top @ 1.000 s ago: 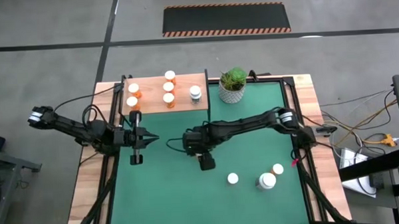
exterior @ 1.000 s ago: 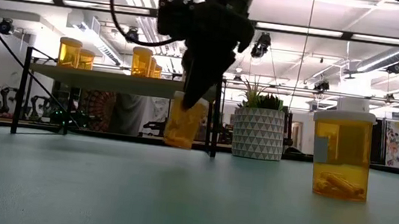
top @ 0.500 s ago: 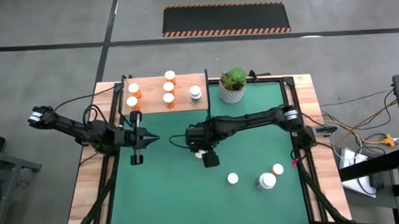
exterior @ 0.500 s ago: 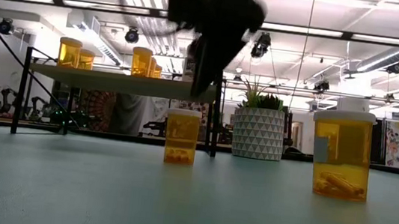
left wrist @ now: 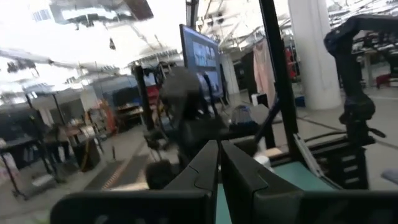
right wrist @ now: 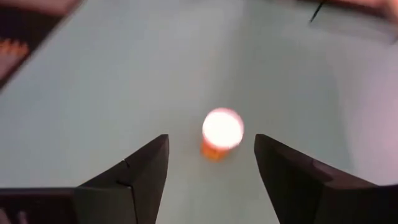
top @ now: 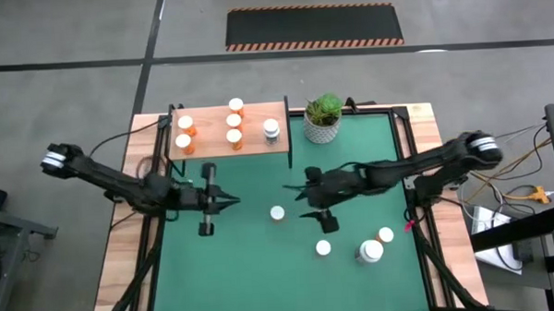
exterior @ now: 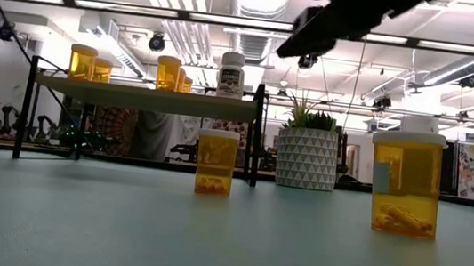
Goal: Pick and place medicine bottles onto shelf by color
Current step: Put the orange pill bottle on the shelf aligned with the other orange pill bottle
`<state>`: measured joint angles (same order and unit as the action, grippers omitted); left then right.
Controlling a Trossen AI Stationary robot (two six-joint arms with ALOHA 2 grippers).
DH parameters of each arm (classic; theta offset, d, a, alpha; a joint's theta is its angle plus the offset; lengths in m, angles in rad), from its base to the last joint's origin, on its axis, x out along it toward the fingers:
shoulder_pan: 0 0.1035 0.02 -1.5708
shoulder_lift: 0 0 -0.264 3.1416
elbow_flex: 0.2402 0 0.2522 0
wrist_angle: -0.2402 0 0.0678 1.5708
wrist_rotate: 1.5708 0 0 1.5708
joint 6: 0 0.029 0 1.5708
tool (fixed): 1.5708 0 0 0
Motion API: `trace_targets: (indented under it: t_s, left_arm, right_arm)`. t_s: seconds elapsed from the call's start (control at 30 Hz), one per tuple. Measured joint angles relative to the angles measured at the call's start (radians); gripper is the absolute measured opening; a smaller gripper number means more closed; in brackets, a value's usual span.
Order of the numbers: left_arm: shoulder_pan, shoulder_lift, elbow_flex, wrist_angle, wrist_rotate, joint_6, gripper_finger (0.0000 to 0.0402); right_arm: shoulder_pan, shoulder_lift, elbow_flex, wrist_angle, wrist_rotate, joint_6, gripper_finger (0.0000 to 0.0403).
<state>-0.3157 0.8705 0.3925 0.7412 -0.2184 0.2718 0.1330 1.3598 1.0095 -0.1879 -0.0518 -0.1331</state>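
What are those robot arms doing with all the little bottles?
They are sorting medicine bottles onto the wooden shelf. Five orange ones and a white one stand there. The right gripper is open and empty, near an orange bottle standing alone on the green mat. The left gripper is shut and empty. Three more bottles wait on the mat.

My left wrist view is smeared; the dark shape beyond my left jaws point(left wrist: 219, 167) I cannot identify. Through my right wrist, the orange bottle point(right wrist: 221, 132) glares, its cap washed out. In the low view, the rear shelf bottles point(exterior: 183, 82) hide behind the front ones, and my arms are cut off above.
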Motion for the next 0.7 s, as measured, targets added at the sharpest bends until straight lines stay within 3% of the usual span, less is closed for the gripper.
trace_targets:
  t_s: [0.13, 0.27, 0.5, 0.7]
  left_arm:
    - [0.0, 0.158, 0.064, 0.018, -0.01, -0.165, 0.0006]
    - [0.0, 0.298, 0.207, -0.216, -0.025, -0.325, 0.0045]
    - [0.002, 0.541, 0.563, -0.876, -0.112, -0.498, 0.0188]
    - [0.011, 0.729, 0.767, -1.127, -0.135, -0.472, 0.0289]
  right_arm:
    - [-0.001, -0.141, -0.186, 0.234, 0.003, -0.017, 0.0223]
    - [0.0, -0.244, -0.285, 0.28, 0.002, -0.022, 0.0223]
    - [0.0, -0.366, -0.378, 0.281, 0.002, -0.038, 0.0223]
    - [0.0, -0.404, -0.419, 0.283, 0.001, -0.064, 0.0223]
